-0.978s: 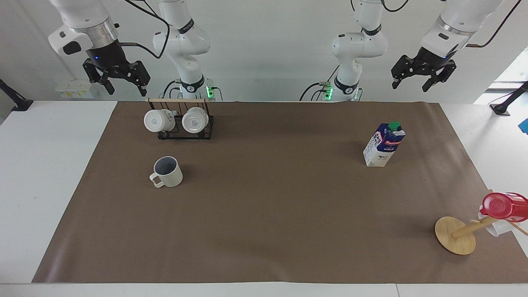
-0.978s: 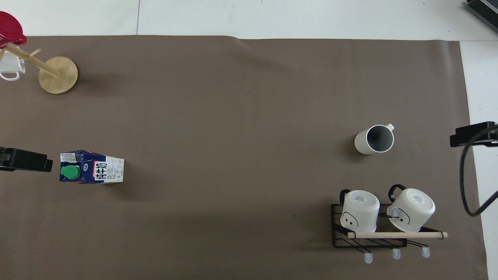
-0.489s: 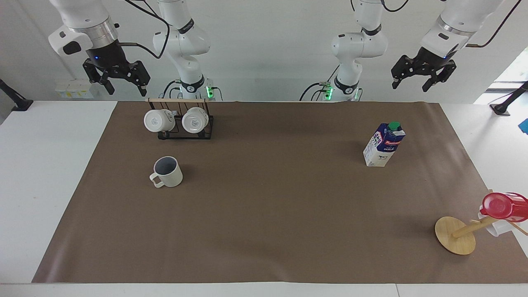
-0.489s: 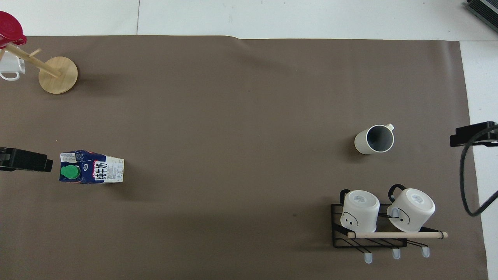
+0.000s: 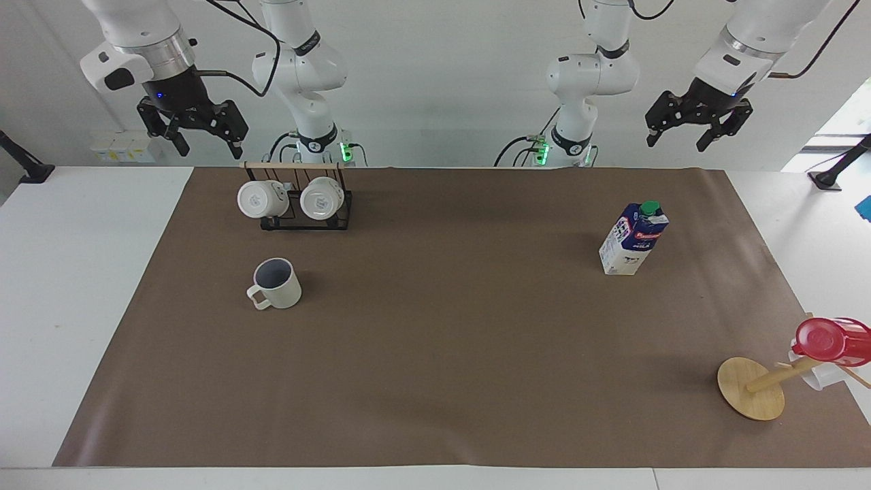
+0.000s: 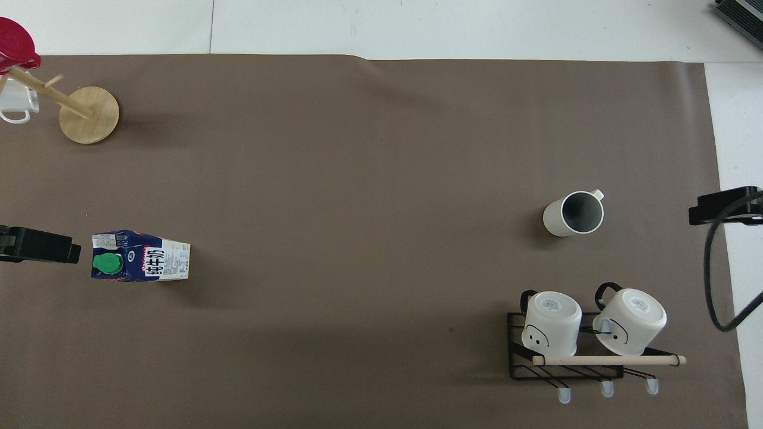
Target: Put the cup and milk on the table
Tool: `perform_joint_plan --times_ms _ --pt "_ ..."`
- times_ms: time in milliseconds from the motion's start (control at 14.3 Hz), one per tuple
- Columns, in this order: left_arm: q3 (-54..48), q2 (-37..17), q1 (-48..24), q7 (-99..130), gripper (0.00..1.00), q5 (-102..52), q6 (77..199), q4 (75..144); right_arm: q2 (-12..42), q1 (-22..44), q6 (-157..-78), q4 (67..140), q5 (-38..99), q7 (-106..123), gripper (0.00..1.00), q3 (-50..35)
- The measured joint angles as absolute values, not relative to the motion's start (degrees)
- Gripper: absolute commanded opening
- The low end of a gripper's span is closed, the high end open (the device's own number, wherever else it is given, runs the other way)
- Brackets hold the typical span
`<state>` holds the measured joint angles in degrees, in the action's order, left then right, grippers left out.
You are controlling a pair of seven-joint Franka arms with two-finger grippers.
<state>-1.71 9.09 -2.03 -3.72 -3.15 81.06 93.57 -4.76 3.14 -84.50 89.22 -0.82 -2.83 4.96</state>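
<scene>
The cup (image 5: 275,283) stands upright on the brown sheet of the table (image 5: 435,354), toward the right arm's end, its handle pointing mostly toward that end. Nearer the robots sits a black wire rack (image 5: 306,204) with two white mugs (image 5: 291,198) lying on their sides. The milk (image 5: 633,238) stands upright well apart from the cup, toward the left arm's end, green cap on top. Farther from the robots than the milk, at the sheet's corner, a wooden mug tree (image 5: 755,388) carries a red cup (image 5: 830,340). The right hand (image 5: 194,136) hangs high over the table's edge near the rack, fingers spread, holding nothing. The left hand (image 5: 694,129) hangs high at its own end, also spread and empty.
</scene>
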Motion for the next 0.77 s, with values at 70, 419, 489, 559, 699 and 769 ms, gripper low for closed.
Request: perform_joint_plan --times_ms 70,419,489,559,699,769 --pt "-1.7 9.1 -2.0 -3.7 1.00 -3.1 81.1 93.6 -4.8 3.1 -84.5 89.2 -0.8 -2.8 1.00 5.0" --pt "-1.7 9.1 -2.0 -3.7 1.00 -3.1 81.1 93.6 -4.8 3.4 -85.0 90.2 -0.7 -2.8 1.00 4.7" --pt "-1.7 9.1 -2.0 -3.7 1.00 -3.1 81.1 93.6 -4.7 3.7 -86.6 91.4 -0.7 -2.8 1.00 4.5" --pt "-1.7 9.1 -2.0 -3.7 1.00 -3.1 81.1 93.6 -4.6 4.3 -88.4 92.6 -0.6 -2.8 1.00 4.5" --pt "-1.7 9.1 -2.0 -3.7 1.00 -3.1 81.1 93.6 -4.2 5.2 -91.2 94.4 -0.6 -2.9 1.00 4.3" --pt "-1.7 9.1 -2.0 -3.7 1.00 -3.1 81.1 93.6 -3.8 5.5 -93.1 95.6 -0.6 -2.9 1.00 4.2"
